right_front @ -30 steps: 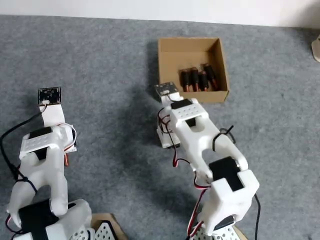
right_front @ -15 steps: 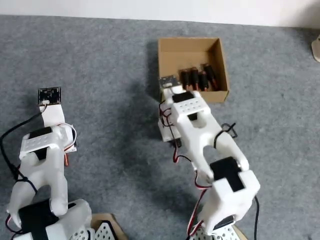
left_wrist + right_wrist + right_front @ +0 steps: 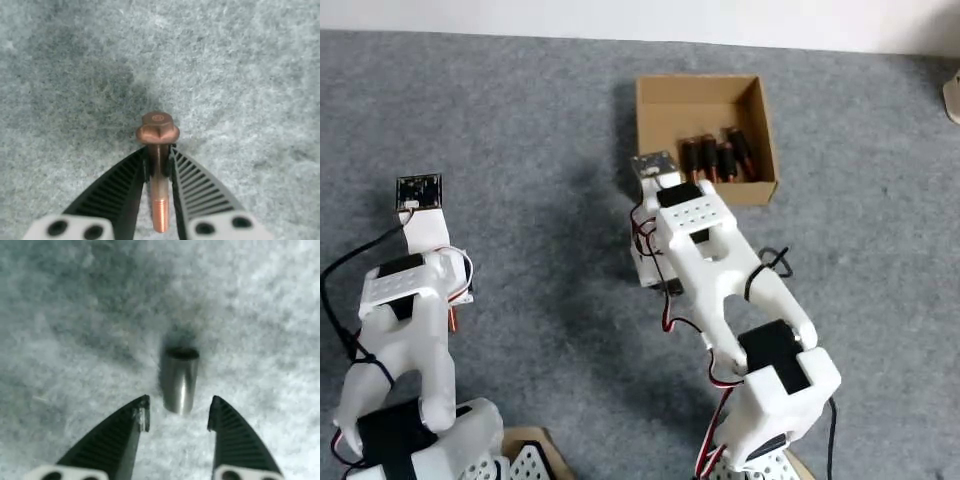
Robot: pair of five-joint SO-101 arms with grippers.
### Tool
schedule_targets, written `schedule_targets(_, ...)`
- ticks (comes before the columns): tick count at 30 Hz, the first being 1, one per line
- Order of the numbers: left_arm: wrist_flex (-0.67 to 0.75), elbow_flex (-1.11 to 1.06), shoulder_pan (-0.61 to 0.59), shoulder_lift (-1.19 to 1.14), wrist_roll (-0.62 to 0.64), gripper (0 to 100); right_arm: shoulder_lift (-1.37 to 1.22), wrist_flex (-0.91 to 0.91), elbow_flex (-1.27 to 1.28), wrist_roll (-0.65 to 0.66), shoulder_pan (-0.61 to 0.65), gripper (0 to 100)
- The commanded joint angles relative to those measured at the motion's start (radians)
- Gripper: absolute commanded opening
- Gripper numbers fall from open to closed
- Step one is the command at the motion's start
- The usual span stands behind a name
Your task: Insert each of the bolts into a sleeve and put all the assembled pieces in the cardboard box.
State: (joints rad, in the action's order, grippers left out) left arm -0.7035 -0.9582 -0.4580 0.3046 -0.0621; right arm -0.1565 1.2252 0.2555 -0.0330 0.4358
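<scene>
The left tool (image 3: 159, 150) is clamped on a copper bolt (image 3: 158, 131), its two black fingers pressing the shank just under the flanged hex head, with the threaded end pointing back between them. It hangs over bare grey counter (image 3: 540, 150). The left arm (image 3: 408, 300) is well apart from the box (image 3: 695, 110). The right tool (image 3: 180, 402) is open wide and holds nothing. Its fingertips stand either side of the near end of a steel sleeve (image 3: 180, 375), apart from it. The sleeve rests on the counter with its dark open end turned away. In the high view the right arm (image 3: 705, 250) lies over the spot just beside the box's near left corner. Several dark assembled pieces (image 3: 718, 157) lie side by side against the box's near wall.
</scene>
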Motion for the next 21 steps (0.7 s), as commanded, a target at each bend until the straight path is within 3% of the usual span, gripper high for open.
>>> schedule_targets(1,0.015,0.036,0.024,0.041,-0.006,0,0.056,-0.07,-0.038,0.02,0.012,18.4)
schedule_targets(17,0.015,0.036,0.039,0.041,-0.008,0,-0.079,-0.117,-0.042,0.04,0.004,18.4)
schedule_targets(21,0.015,0.036,0.039,0.041,-0.008,0,-0.081,-0.124,-0.038,0.04,0.004,12.8)
